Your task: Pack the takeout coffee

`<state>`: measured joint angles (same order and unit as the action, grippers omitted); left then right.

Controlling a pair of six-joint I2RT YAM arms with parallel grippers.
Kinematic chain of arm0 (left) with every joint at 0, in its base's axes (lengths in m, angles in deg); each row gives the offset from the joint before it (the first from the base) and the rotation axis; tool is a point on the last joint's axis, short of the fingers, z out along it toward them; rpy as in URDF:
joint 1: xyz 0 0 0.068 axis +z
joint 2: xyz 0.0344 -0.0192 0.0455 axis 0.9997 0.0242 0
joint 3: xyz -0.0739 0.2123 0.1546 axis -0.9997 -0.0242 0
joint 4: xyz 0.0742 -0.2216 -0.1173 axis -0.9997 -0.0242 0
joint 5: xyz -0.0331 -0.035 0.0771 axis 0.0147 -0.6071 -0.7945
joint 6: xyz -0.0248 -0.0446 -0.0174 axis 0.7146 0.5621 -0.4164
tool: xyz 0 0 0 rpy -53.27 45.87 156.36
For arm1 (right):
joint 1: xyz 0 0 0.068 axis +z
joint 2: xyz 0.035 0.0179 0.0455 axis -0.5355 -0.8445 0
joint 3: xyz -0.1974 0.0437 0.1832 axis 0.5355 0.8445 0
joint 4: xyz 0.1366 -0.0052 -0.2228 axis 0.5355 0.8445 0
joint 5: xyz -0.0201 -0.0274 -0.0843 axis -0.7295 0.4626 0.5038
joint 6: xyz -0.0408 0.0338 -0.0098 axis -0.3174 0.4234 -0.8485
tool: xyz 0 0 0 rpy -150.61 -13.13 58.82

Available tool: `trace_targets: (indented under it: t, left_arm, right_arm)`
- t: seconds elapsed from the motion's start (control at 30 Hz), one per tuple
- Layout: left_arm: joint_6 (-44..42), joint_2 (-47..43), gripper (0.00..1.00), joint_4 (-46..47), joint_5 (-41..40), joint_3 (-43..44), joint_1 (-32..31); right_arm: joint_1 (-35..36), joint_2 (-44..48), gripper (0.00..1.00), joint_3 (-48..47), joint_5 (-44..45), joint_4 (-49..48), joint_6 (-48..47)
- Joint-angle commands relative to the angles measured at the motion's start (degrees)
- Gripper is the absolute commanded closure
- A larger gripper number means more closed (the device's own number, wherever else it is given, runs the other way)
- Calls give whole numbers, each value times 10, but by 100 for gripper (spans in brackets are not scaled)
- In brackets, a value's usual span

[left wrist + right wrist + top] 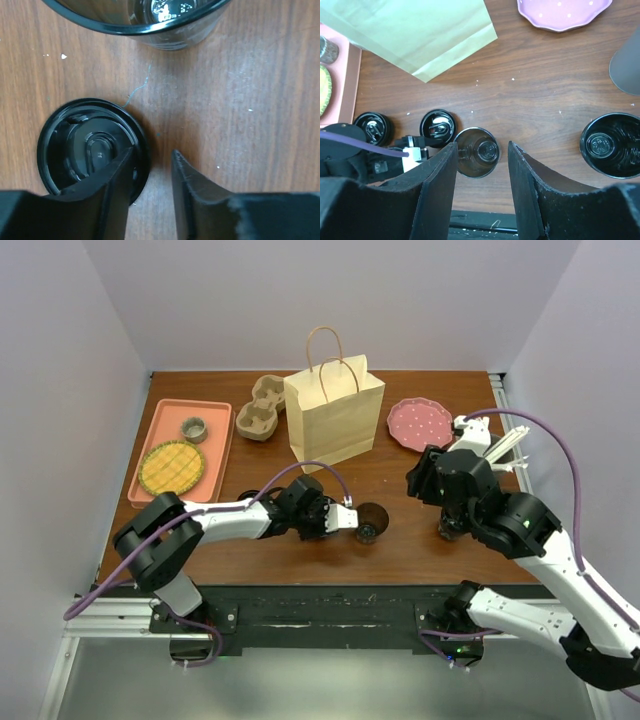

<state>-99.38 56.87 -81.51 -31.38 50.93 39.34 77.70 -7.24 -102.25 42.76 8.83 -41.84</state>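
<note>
A lidless black coffee cup [372, 519] [477, 151] stands upright at the table's middle front. A second open cup [612, 145] [450, 529] stands to its right. Two black lids [437, 127] [372, 127] lie flat on the wood left of the first cup. My left gripper [152, 151] [350, 520] is low over the nearer lid [92, 150], open a little, its left finger inside the lid's right rim, the rim in the gap. The first cup's rim [150, 20] is just ahead. My right gripper [482, 145] [425, 478] hangs open high above, empty.
A brown paper bag [333, 415] stands upright at the back centre, a tan pulp carrier [262, 408] to its left. A pink tray [215, 440] with a waffle and a small cup lies at far left. A pink dotted plate [420, 423] sits back right.
</note>
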Motion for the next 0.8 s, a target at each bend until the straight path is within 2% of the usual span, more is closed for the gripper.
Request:
trace_targets:
  t: [0.0, 0.03, 0.07, 0.17, 0.3, 0.4, 0.5, 0.53, 0.6, 0.63, 0.67, 0.77]
  left_arm:
    - [-19, 2, 70, 39, -6, 19, -3]
    - [-19, 1, 76, 39, -10, 18, -2]
    - [-15, 0, 88, 39, -11, 18, -3]
    - [0, -7, 98, 40, -19, 13, -2]
    - [39, -37, 100, 9, -29, 30, -2]
    - [97, -71, 100, -40, -29, 71, -2]
    - [190, -124, 100, -75, 8, 110, 0]
    - [241, -159, 100, -72, 48, 117, 0]
    - [310, -197, 100, -48, 79, 119, 1]
    - [391, -233, 100, -8, 114, 117, 3]
    - [429, -249, 100, 15, 132, 113, 4]
    - [595, -305, 100, 134, 172, 93, 8]
  right_arm:
    - [-2, 16, 51, 8, 16, -15, 3]
    - [-2, 17, 51, 10, 12, -18, -3]
    - [-2, 17, 51, 14, 8, -20, -6]
    - [-2, 18, 52, 16, -1, -21, -6]
    - [-2, 22, 51, 21, -31, -50, -23]
    - [-2, 27, 51, 29, -90, -98, -66]
    - [-2, 42, 50, 39, -160, -156, -122]
    - [-2, 49, 49, 43, -197, -171, -152]
    - [-3, 72, 49, 58, -247, -215, -177]
    - [-2, 85, 48, 68, -272, -237, -216]
    - [-2, 98, 47, 81, -338, -261, -239]
    - [-2, 162, 46, 149, -384, -344, -265]
